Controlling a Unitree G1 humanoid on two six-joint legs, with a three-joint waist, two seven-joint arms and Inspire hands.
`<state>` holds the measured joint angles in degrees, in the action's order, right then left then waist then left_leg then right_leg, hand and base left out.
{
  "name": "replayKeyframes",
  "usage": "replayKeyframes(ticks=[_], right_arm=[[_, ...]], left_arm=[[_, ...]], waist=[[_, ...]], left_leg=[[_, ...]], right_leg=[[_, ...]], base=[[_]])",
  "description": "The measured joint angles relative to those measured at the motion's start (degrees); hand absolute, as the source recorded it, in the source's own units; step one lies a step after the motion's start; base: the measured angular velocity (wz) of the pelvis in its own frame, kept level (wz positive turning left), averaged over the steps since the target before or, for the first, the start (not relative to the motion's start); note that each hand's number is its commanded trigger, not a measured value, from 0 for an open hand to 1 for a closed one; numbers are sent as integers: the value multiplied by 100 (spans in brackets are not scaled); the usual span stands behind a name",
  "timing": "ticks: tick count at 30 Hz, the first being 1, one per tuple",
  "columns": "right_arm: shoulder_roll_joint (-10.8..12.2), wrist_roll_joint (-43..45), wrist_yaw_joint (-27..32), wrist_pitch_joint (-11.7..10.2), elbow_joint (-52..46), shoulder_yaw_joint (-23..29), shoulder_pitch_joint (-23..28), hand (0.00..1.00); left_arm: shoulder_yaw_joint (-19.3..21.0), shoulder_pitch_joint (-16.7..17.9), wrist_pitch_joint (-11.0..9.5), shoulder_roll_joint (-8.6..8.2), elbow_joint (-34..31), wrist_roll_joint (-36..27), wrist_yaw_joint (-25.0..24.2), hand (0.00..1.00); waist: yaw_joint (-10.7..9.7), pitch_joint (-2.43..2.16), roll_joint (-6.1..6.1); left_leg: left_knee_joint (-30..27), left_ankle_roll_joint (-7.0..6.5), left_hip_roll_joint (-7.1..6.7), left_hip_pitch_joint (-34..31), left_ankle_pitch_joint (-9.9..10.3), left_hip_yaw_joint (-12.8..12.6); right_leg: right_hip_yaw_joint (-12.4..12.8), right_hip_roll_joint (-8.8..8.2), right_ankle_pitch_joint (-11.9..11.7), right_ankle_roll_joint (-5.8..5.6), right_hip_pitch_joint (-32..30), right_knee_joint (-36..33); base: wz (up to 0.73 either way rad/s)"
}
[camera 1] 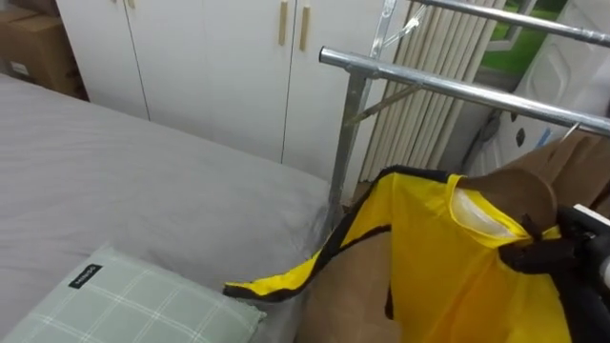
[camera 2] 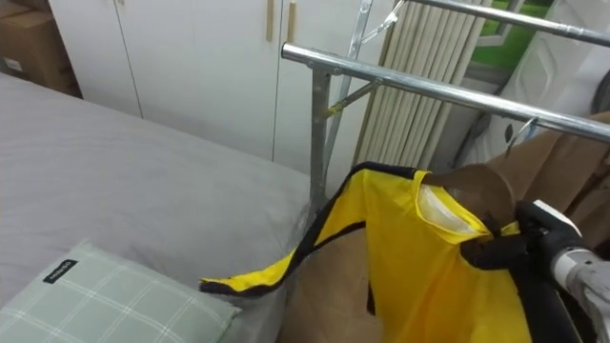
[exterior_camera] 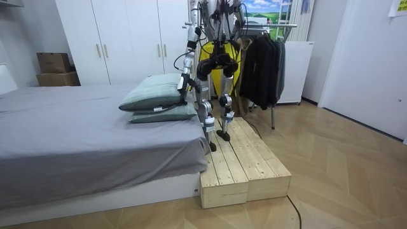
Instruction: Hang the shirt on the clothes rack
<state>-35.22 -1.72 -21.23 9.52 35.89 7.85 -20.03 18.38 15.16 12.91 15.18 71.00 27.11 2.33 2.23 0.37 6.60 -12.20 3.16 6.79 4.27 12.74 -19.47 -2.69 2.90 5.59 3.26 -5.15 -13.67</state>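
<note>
Beside the bed, on the wooden platform point(exterior_camera: 248, 165): the robot stands facing the clothes rack point(camera 1: 457, 88), with the grey bed point(camera 1: 143, 181) on its left.
Right hand point(camera 2: 500, 250): its dark fingers point(camera 2: 486, 252) are curled tight on the collar of the yellow shirt point(camera 1: 429, 257). They pinch it at the neck opening, where the white inner lining shows just above them.
Why the collar: held there, the shirt's body drops straight below the fingers. This looks like the best hold for lifting the neck toward a rail.
Yellow shirt: it hangs from the fingers and lies against a brown hanger point(camera 1: 519, 186) just behind them. One black-trimmed sleeve trails away from the fingers, down toward the plaid pillow point(camera 1: 133, 305).
Hanger: a brown one shows at the shirt's neck.
Rack rail: it runs above and beyond the fingers, clear of the shirt, so I judge the shirt is not yet hung.
Left hand point(exterior_camera: 183, 89): it is low at the robot's side, near the stacked pillows in the room view, well apart from the shirt. I cannot tell its state.
Dark clothes point(exterior_camera: 261, 63): they are hung farther along the rack, on the far side of the fingers from the bed.
Risk: the loose sleeve may snag the rack's upright post as the shirt goes up.
</note>
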Motion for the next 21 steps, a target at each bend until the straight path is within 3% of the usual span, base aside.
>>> replayKeyframes(ticks=[5,11,17,21], right_arm=[[-149,91,188,-77,2,-1,0,100],[-234,637,289,-94,-70,-56,-87,100],[-531,1273,327,-155,-110,-303,-378,100],[-565,1373,401,-226,-307,-306,-421,100]], left_arm=[[-51,91,-31,14,-133,-3,0,0],[-92,298,-39,28,-384,-11,0,0],[-178,397,-37,38,-536,-8,-16,0],[-172,399,-36,39,-542,-8,-16,0]], waist=[[-18,9,84],[-41,-11,210],[-81,-11,243],[-106,-13,245]], left_leg=[[-3,-2,-53,30,-2,246],[-6,-3,-53,34,-1,223],[3,-3,-54,-31,-1,224],[-11,-2,-51,-68,-1,253]], right_leg=[[-45,-33,53,-12,14,4],[36,-12,60,-14,5,-4],[31,-3,54,-4,-89,-48],[26,0,48,5,-94,-44]], base=[[8],[-2],[-2],[-1]])
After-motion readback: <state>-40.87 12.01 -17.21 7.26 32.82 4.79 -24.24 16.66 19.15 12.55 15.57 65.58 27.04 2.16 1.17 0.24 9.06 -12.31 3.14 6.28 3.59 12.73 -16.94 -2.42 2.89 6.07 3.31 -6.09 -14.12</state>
